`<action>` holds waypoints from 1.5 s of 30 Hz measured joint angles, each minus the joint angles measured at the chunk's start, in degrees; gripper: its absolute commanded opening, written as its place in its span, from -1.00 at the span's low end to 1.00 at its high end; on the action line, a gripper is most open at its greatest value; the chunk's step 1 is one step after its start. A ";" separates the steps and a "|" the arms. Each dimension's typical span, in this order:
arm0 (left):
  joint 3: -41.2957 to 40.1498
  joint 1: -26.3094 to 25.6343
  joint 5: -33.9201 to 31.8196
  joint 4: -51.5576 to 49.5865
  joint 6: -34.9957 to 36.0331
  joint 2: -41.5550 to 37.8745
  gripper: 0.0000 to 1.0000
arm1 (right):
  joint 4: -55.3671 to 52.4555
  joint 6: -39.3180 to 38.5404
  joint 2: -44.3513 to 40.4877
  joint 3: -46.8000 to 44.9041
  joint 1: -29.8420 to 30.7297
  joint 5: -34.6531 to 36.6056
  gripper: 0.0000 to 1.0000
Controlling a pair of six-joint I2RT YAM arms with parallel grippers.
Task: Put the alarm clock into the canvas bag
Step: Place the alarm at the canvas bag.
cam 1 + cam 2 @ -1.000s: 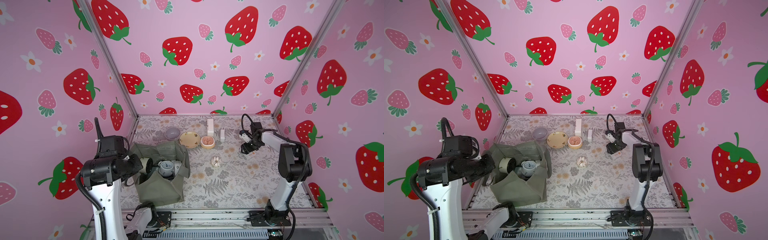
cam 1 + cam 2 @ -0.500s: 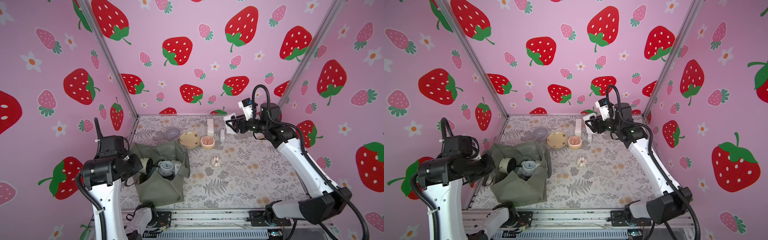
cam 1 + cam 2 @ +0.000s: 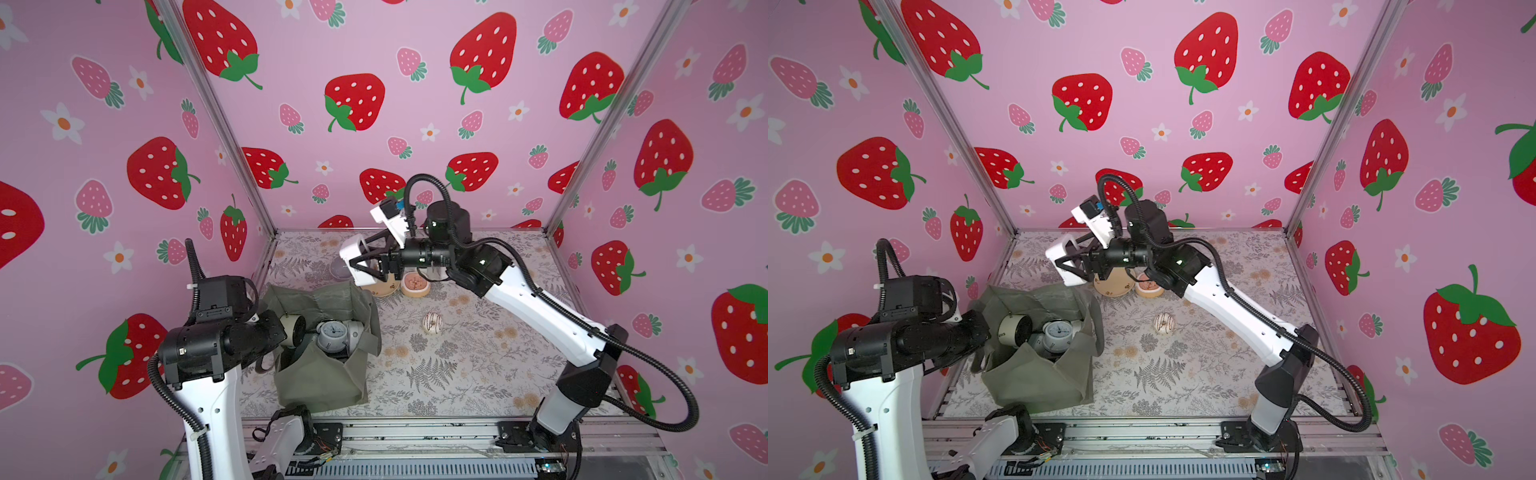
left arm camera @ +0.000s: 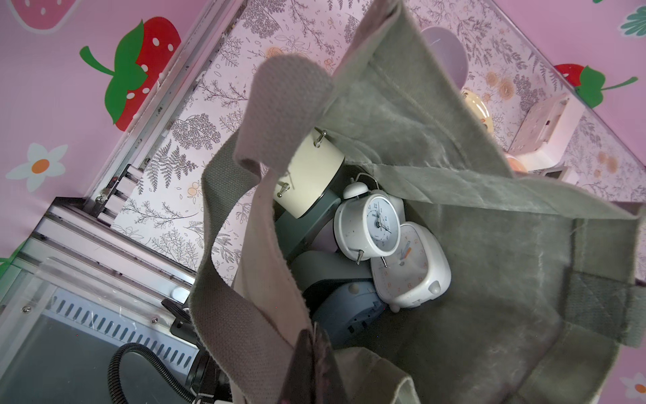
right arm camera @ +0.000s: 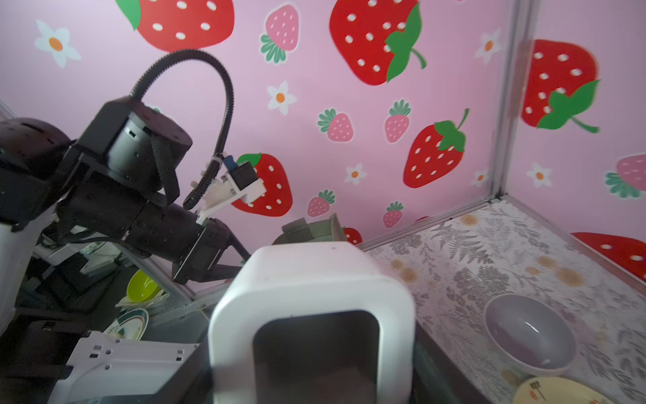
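Okay, both top views: my right gripper [image 3: 365, 262] grips one white boxy alarm clock [image 3: 351, 250], jaws spread wide on its sides, up in the air over the yellow plate [image 3: 380, 287], beyond the one olive canvas bag [image 3: 324, 378]. Left wrist: left gripper [image 4: 313, 353] pinched shut on the bag's strap; I count at least five clocks [image 4: 370, 224] inside. Right wrist: the held clock shows a dark blank screen and a rounded white frame; one lilac bowl [image 5: 529, 332] sits nearby.
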 measured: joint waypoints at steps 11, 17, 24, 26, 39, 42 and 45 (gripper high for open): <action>0.00 0.00 1.53 0.00 0.15 1.68 -1.00 | -13.16 -8.61 13.38 13.25 10.40 11.93 -0.12; 0.02 0.00 1.88 0.02 0.66 2.47 -1.00 | -21.16 -13.86 20.26 21.38 13.22 17.94 -0.12; 0.50 0.00 1.60 0.00 0.98 2.93 -1.00 | -25.35 -16.65 25.24 23.82 14.16 21.77 -0.17; 0.83 0.00 1.14 0.00 1.07 2.95 -1.00 | -26.29 -18.36 26.82 23.85 14.43 22.51 -0.18; 3.13 0.00 -2.62 -0.02 2.75 3.85 -1.00 | -30.86 -24.35 34.12 23.76 15.08 23.78 0.16; 3.61 0.00 -3.15 -0.02 2.82 4.20 -1.00 | -30.88 -23.58 34.12 23.45 14.86 22.91 0.99; 3.61 0.00 -3.21 -0.02 2.82 4.20 -1.00 | -31.47 -22.86 34.40 22.64 14.78 22.10 0.99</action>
